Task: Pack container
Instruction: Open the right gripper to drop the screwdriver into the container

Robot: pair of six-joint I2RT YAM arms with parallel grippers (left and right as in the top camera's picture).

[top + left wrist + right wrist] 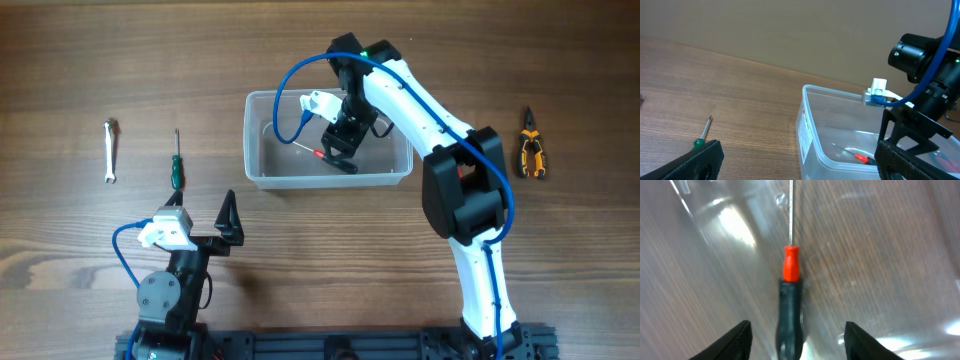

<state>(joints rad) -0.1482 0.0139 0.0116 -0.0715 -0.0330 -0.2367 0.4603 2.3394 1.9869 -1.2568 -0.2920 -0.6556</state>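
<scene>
Where the overhead view begins at the left, a small silver open-ended metal wrench [111, 151] lies flat on the brown wood-grain tabletop [60, 90]. Just to its right, and apart from it, lies a slim screwdriver with a green handle and a thin metal shaft [176, 165], tip pointing away from the robot.

Nearer the robot, and slightly right of that screwdriver, sits the left claw [228, 225]. It is spread wide and holds nothing. In the left wrist view its black fingers [695, 162] occupy the two bottom corners, far apart.

Centre: the clear, translucent plastic rectangular container with rounded corners [275, 150] stands upright and open-topped on the tabletop, well apart from the green screwdriver. A white label shows on its short left wall [805, 132].

Inside the container, a screwdriver with a black handle and red collar [790, 295] lies on the floor.

The right claw [797, 340] is down inside the container, directly over that handle. Its fingers are spread, one on each side, with a visible gap on both sides; nothing is pinched.

Obstruction: the white right arm [420, 100] and its blue cable [290, 75] cross above the container and hide the centre of its interior from overhead.

Far right, well clear of the container, pliers with orange-and-black handles [530, 155] lie flat, nose pointing away from the robot.
</scene>
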